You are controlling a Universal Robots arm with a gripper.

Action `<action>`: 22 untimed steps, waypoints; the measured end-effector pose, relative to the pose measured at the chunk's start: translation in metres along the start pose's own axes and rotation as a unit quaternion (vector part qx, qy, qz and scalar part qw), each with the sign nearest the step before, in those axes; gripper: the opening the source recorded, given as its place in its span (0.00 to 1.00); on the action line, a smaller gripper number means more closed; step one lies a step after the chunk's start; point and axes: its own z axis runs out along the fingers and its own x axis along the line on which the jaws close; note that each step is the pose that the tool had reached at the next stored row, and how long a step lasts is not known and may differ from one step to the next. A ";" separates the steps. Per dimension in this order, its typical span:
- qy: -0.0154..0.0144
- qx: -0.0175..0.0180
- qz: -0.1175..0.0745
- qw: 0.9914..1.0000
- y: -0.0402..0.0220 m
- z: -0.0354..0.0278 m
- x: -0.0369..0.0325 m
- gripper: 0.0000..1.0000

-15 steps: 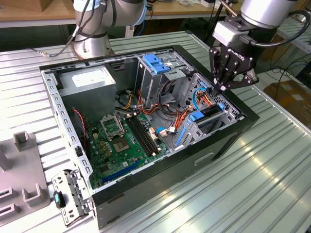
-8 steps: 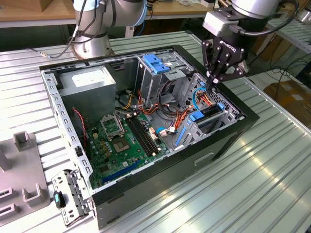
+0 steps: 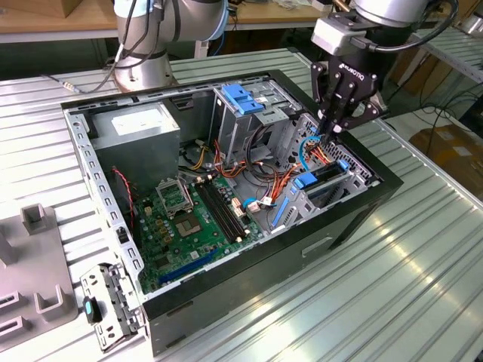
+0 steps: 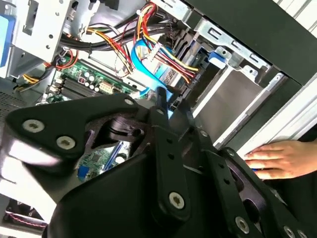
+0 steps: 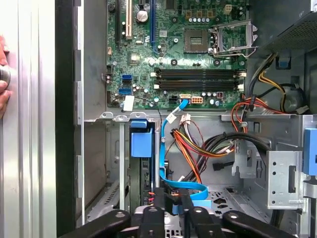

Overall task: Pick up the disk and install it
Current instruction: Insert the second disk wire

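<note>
Disk [image 3: 330, 179] in bay, tool [image 3: 333, 130] above

Metal and plastic under my wrist

My matt black gripper [image 3: 336, 124]; ribbed, brushed-metal table [image 3: 423, 264]; glossy green circuit board [image 3: 189, 222]; smooth blue plastic cable [image 5: 166, 148].

The open computer case [image 3: 226, 196] is seen by the exterior view from above and off to one side, from some way back, so that the whole case, the ribbed metal table [image 3: 423, 279] and the arm's base are taken in. The first wrist view is aimed straight down into the case from close above, with the green circuit board [image 5: 183, 54] and the bundle of wires [image 5: 198, 148] laid out flat beyond the gripper [image 5: 171, 213]. The second wrist view is set very close behind the gripper [image 4: 163, 106] and looks obliquely past it. The circuit board [image 4: 94, 82] and the blue ribbon cable [image 4: 141, 57] are shared by all three views.
</note>
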 end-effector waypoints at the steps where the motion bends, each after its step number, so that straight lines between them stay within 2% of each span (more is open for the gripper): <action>1: 0.003 0.000 0.000 1.000 -0.0007 0.0008 -0.0028 0.30; 3: 0.008 0.000 0.000 1.000 -0.0016 0.0017 -0.0066 0.30; 4: 0.013 0.000 0.000 1.000 -0.0019 0.0028 -0.0093 0.30; 6: 0.017 0.000 0.000 1.000 -0.0019 0.0028 -0.0097 0.30; 7: 0.023 0.000 0.000 1.000 -0.0019 0.0028 -0.0101 0.30; 8: 0.026 0.000 0.000 1.000 -0.0019 0.0027 -0.0104 0.30; 9: 0.028 0.000 0.000 1.000 -0.0019 0.0028 -0.0104 0.30; 11: 0.028 0.000 -0.001 1.000 -0.0019 0.0028 -0.0104 0.30; 12: 0.031 0.000 -0.001 1.000 -0.0019 0.0028 -0.0106 0.30; 13: 0.039 0.000 -0.001 0.999 -0.0019 0.0030 -0.0117 0.30; 14: 0.044 -0.002 -0.001 0.999 -0.0019 0.0031 -0.0138 0.30; 17: 0.052 -0.005 -0.001 0.999 -0.0018 0.0036 -0.0187 0.30; 18: 0.056 -0.006 -0.002 0.998 -0.0018 0.0040 -0.0207 0.30; 19: 0.061 -0.009 -0.002 0.998 -0.0018 0.0045 -0.0234 0.30; 21: 0.068 -0.011 -0.002 0.998 -0.0020 0.0045 -0.0256 0.30; 22: 0.075 -0.012 -0.002 0.997 -0.0024 0.0045 -0.0268 0.30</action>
